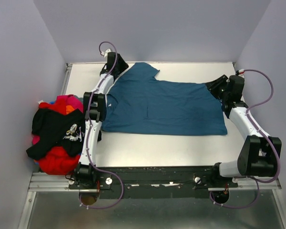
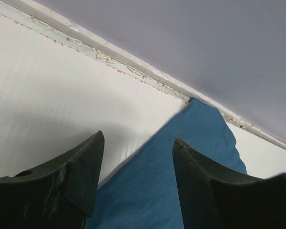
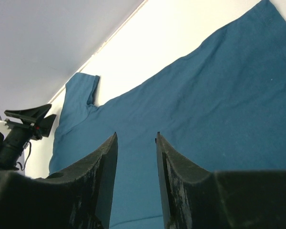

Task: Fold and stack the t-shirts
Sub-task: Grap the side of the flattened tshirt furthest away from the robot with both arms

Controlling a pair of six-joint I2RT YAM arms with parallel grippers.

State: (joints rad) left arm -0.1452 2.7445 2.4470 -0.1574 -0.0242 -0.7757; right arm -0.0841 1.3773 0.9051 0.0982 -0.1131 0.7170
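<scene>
A teal-blue t-shirt lies spread flat across the white table, one sleeve pointing to the far edge. My left gripper hovers at its far left edge. In the left wrist view that gripper is open, with the teal cloth showing below and beyond the gap. My right gripper sits at the shirt's right edge. Its jaws stand narrowly open over the flat cloth, holding nothing. At the left a pile holds a black printed shirt, a red one and a magenta one.
The pile sits at the table's left edge beside the left arm. A raised rim runs along the back, under the lilac wall. Bare white tabletop lies in front of the teal shirt. The left gripper shows in the right wrist view.
</scene>
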